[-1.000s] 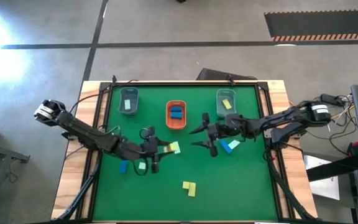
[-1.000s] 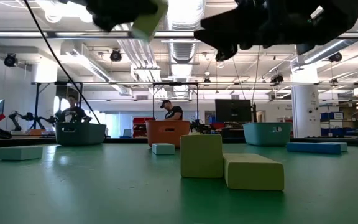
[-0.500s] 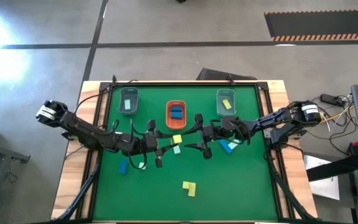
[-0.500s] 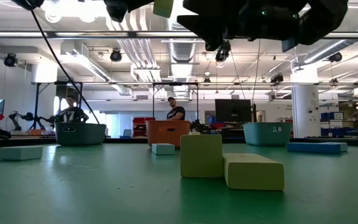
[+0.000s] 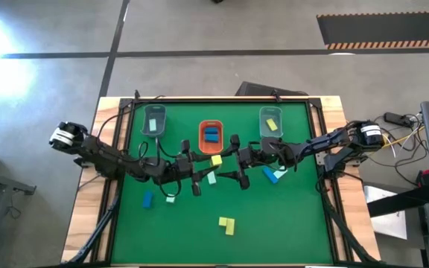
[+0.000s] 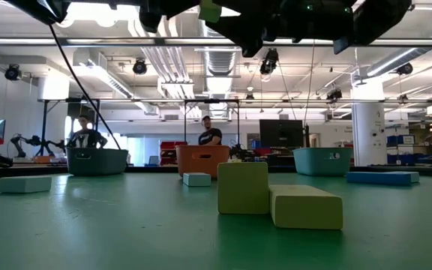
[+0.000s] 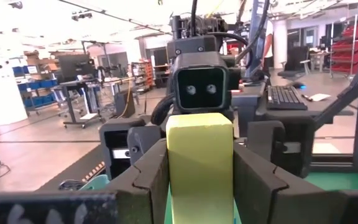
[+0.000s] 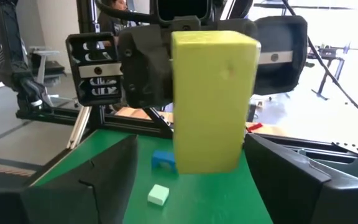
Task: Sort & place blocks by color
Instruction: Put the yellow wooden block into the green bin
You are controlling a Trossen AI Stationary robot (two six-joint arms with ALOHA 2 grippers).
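We see the left gripper (image 5: 202, 170), clamped on a yellow block (image 5: 215, 161), now meeting the right gripper (image 5: 233, 158) mid-table near the orange tray (image 5: 210, 148), whose fingers have just spread wide around it, so a handover looks imminent.

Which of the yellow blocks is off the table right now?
The yellow block held in the left gripper, mid-table facing the open right gripper. The other yellow ones rest: two at the near edge, one in the right grey tray.
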